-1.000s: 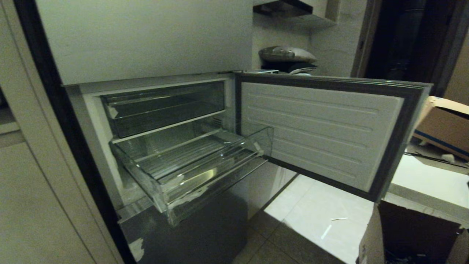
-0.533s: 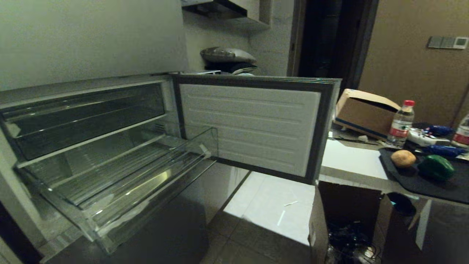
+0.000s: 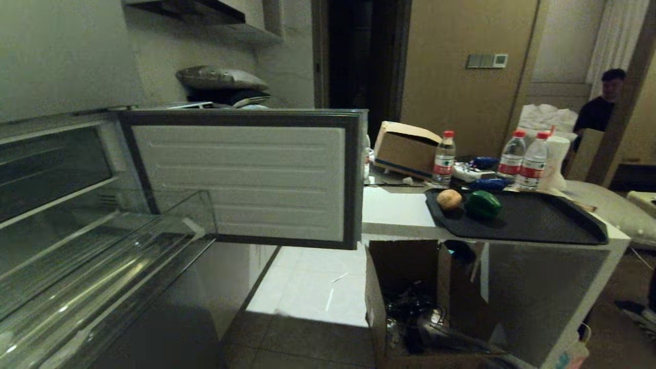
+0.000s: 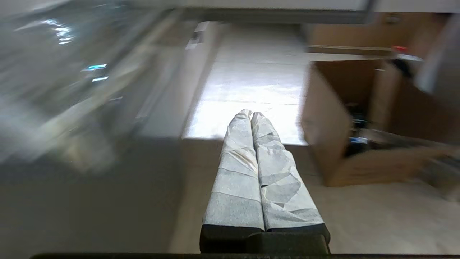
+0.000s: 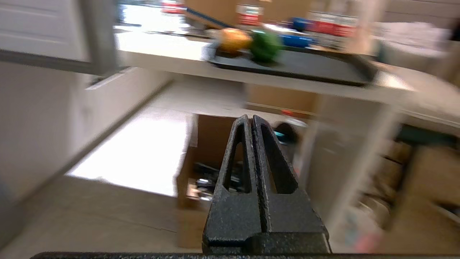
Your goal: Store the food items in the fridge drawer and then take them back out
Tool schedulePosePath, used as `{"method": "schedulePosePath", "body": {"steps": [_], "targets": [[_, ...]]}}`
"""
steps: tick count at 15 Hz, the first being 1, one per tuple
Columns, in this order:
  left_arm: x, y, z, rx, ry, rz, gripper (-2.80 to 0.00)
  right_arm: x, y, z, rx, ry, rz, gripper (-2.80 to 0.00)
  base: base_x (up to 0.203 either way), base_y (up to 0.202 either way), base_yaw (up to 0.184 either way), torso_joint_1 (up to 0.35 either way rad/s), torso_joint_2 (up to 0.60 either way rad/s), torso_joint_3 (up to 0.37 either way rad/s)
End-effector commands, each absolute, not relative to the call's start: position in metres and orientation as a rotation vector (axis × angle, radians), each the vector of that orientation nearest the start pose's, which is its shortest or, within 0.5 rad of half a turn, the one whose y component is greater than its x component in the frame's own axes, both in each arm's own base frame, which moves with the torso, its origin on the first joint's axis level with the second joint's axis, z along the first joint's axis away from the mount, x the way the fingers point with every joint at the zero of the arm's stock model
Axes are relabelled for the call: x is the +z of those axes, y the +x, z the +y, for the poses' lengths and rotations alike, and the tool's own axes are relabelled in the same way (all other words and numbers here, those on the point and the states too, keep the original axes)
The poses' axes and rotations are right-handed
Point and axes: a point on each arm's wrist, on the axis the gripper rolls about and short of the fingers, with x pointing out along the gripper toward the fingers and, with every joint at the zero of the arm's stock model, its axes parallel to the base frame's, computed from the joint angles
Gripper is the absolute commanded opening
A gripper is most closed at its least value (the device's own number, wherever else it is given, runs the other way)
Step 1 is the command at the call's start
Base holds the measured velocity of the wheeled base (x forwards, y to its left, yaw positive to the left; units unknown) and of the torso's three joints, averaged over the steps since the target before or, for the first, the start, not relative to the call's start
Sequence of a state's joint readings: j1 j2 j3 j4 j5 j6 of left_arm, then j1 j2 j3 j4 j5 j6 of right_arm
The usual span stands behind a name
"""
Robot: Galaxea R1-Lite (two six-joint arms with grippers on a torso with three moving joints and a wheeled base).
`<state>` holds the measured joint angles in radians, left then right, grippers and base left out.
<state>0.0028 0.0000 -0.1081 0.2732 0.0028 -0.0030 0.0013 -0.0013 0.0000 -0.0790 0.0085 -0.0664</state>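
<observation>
While the fridge drawer (image 3: 102,266) stands pulled out at about eight o'clock in the head view, its clear ribbed floor bare, the two food items sit well apart from it on a black tray (image 3: 538,228) at roughly three o'clock. The tan potato (image 3: 449,199) and the green pepper (image 3: 483,204) lie just beside each other near the tray's near-left corner, the potato on the left; whether they touch cannot be told. The tray rests on a white counter (image 3: 394,212), and behind it, toward two to three o'clock, stand three clear water bottles (image 3: 444,159) with red caps and a cardboard box (image 3: 407,148). The open fridge door (image 3: 241,177) hangs between drawer and counter, around nine o'clock. An open carton (image 3: 405,307) of dark clutter sits on the floor under the counter's edge at five o'clock. A person in a dark shirt (image 3: 597,115) is at the far two o'clock edge.

Neither arm shows in the head view. The left gripper (image 4: 251,116), its tape-wrapped fingers pressed together with nothing between them, hangs over the tiled floor. The right gripper (image 5: 249,120) has its black fingers likewise closed on nothing, pointing toward the counter's underside below the tray.
</observation>
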Motion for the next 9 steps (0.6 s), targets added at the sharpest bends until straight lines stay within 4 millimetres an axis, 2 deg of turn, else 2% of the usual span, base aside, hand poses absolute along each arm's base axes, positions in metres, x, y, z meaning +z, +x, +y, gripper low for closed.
{"method": "schedulePosePath", "body": {"steps": [1, 9], "targets": [[0.0770, -0.0334, 0.0000, 0.006, -0.003, 0.166, -2.80, 0.0751, -0.0208, 0.0002, 0.009, -0.068, -0.051, -2.80, -0.003, 0.009, -0.180, 0.000, 0.00, 0.005], [0.0768, -0.0332, 0.0000, 0.006, -0.003, 0.169, -2.80, 0.0751, -0.0208, 0.0002, 0.009, -0.066, -0.051, -2.80, 0.000, 0.009, -0.176, 0.003, 0.00, 0.001]]}}
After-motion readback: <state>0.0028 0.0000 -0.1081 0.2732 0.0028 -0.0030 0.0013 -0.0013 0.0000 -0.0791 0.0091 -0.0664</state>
